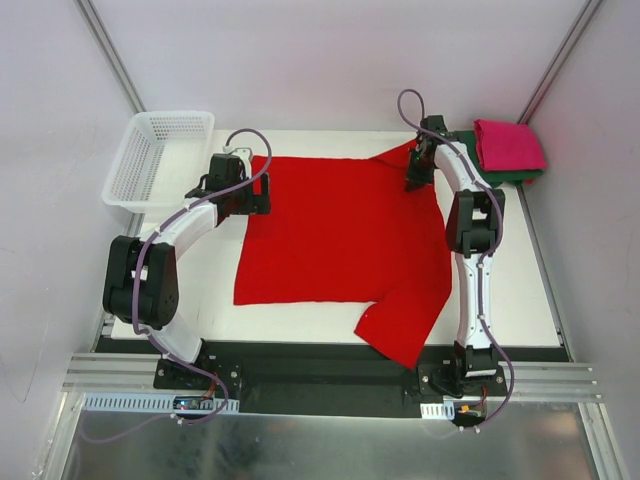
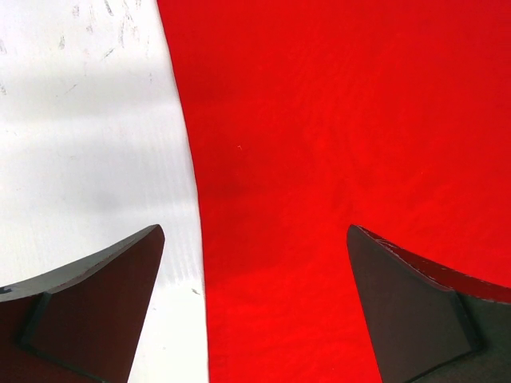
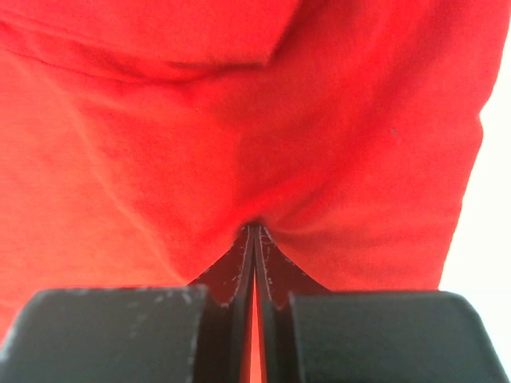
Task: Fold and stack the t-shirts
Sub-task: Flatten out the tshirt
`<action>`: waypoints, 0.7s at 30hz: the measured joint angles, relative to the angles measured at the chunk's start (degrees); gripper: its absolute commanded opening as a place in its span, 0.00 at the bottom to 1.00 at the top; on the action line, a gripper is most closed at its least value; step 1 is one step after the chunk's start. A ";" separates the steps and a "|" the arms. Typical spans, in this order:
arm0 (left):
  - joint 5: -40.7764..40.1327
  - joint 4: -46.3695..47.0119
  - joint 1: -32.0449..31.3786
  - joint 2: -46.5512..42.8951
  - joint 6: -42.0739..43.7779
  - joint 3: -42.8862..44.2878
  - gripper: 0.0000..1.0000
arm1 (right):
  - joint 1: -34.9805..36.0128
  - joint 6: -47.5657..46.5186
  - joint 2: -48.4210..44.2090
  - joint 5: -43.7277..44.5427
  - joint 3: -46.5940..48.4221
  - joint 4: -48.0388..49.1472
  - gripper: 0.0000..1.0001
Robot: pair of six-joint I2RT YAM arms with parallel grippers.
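Note:
A bright red t-shirt (image 1: pixel 340 235) lies spread on the white table, one sleeve hanging over the front edge. My right gripper (image 1: pixel 417 176) is shut on the red shirt's far right part and the cloth bunches at its tips (image 3: pixel 254 227). My left gripper (image 1: pixel 262 190) is open over the shirt's left edge (image 2: pixel 198 199), holding nothing. A folded magenta-pink t-shirt (image 1: pixel 507 145) lies on a folded dark green t-shirt (image 1: pixel 520 177) at the back right corner.
A white mesh basket (image 1: pixel 160 155) stands at the back left. Bare white table (image 2: pixel 88 144) shows left of the shirt. A black strip and metal rails (image 1: pixel 330 375) run along the front edge. Frame posts rise at both back corners.

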 measured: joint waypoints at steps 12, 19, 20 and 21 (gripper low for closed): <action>0.11 -1.01 0.00 0.39 0.44 4.90 0.99 | 0.22 -1.66 -23.85 -2.75 -27.67 16.72 0.03; 3.65 0.57 0.02 7.37 0.04 11.89 0.99 | 3.17 -0.76 -45.72 -2.73 -40.33 20.85 0.05; 4.22 0.55 0.02 8.66 -0.07 12.83 0.98 | 3.80 -0.48 -48.04 -2.75 -42.14 20.96 0.07; 5.05 0.59 0.02 10.40 -0.24 13.97 0.98 | 4.33 -0.17 -49.88 -2.80 -43.82 21.00 0.08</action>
